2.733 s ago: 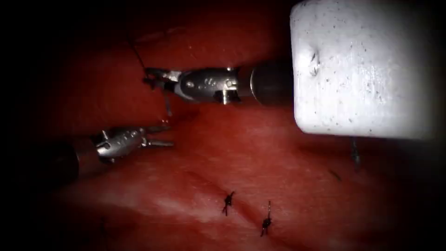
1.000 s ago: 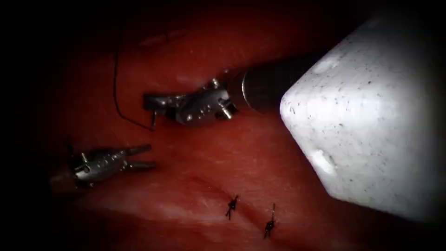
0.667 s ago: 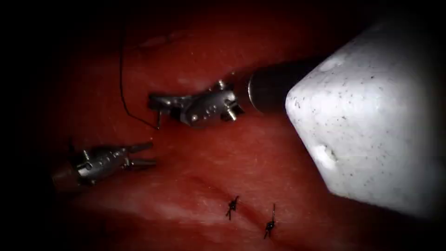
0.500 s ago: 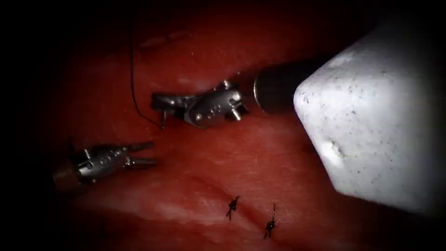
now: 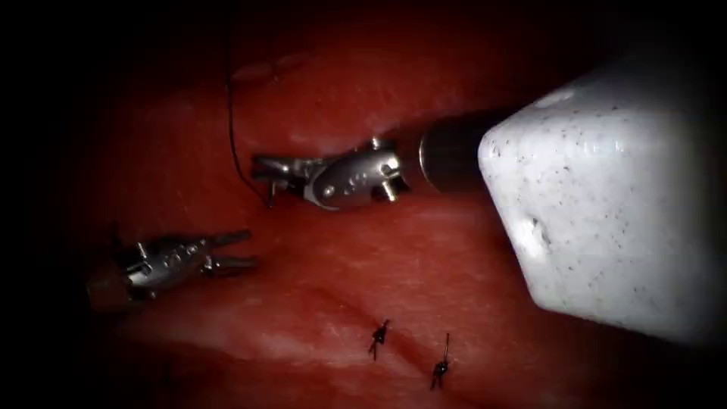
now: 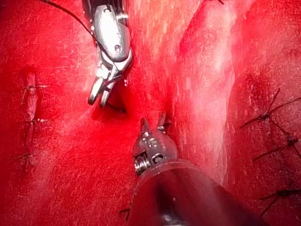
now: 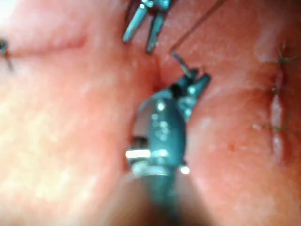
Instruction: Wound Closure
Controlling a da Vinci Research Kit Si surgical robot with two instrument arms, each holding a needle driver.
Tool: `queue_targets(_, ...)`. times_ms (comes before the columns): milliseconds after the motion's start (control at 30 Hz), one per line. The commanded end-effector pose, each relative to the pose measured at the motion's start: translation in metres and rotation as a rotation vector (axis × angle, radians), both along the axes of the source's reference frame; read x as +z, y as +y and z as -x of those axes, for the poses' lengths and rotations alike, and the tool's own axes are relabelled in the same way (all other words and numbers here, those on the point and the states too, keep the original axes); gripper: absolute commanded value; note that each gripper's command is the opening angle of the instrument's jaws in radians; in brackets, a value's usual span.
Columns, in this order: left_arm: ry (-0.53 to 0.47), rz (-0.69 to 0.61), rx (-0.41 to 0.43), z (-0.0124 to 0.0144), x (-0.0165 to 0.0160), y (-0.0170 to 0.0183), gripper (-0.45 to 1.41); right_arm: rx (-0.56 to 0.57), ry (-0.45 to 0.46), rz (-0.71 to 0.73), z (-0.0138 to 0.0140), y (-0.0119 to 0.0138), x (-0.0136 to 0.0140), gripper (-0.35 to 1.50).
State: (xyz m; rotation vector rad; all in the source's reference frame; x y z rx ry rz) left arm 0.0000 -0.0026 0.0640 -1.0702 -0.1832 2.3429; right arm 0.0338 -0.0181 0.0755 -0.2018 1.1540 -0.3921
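Endoscope: right tool point(image 5: 265, 168) clamped on needle point(image 5: 231, 129) above cut point(image 5: 333, 299); needle seems a short dark piece below its tip, in tissue or not unclear. Thread limp, thin, likely slippery; grip on needle. Left tool point(image 5: 238, 251) left of cut, jaws parted, empty. Knots point(image 5: 377, 338) on cut.

Left wrist: left tool point(image 6: 156, 123) open, just beside right tool point(image 6: 99, 96).

Right wrist: right tool point(image 7: 190, 82) holds needle point(image 7: 197, 28).

Glossy metal end effector point(image 5: 261, 168), wet tissue point(image 5: 424, 257)

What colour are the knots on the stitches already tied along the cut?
Black. The knots show best in the endoscope view, dark against the red tissue.
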Motion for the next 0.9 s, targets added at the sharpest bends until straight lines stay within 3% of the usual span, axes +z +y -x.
queue_targets(33,0.0,0.0,0.001,0.0005,0.0009,-0.0001,0.12,-0.017,-0.001,-0.001,-0.0003,-0.0013,0.0007,-0.35)
queue_targets(500,0.001,0.003,0.003,0.0,0.001,-0.0004,0.12,-0.219,0.066,0.121,-0.0002,-0.005,-0.0017,-0.35)
queue_targets(767,0.002,0.003,0.002,0.0002,0.001,-0.0003,0.12,-0.242,0.023,0.127,-0.0006,-0.0049,-0.0001,-0.35)
queue_targets(900,0.001,0.002,0.001,0.0003,0.001,-0.0002,0.12,-0.193,0.021,0.139,-0.0006,-0.004,-0.0005,-0.35)
